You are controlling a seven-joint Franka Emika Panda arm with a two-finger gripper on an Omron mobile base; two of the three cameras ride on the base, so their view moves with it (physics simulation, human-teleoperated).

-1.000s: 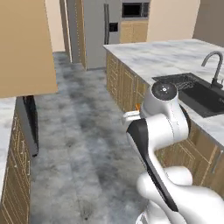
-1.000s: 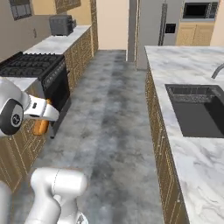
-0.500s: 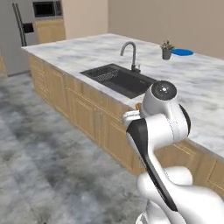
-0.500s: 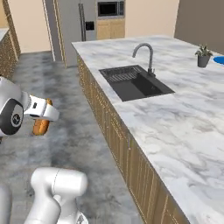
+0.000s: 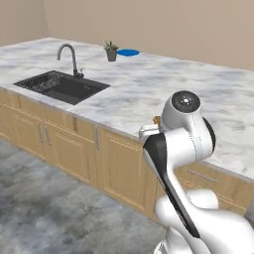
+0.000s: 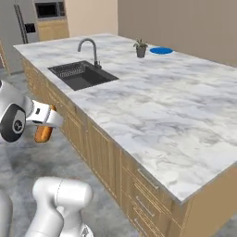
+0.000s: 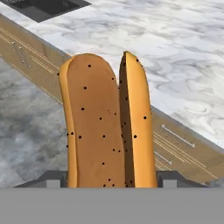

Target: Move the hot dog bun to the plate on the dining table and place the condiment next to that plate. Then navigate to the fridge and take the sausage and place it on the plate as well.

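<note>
Hot dog bun [image 7: 107,124] (split side up) clamped in part-open tool [image 7: 107,179].

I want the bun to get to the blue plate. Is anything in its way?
The gripper holds the hot dog bun out over the floor, short of the dining table. The plate sits at the far end, with bare marble leading to it. A small potted plant stands beside the plate, not across the path.
</note>
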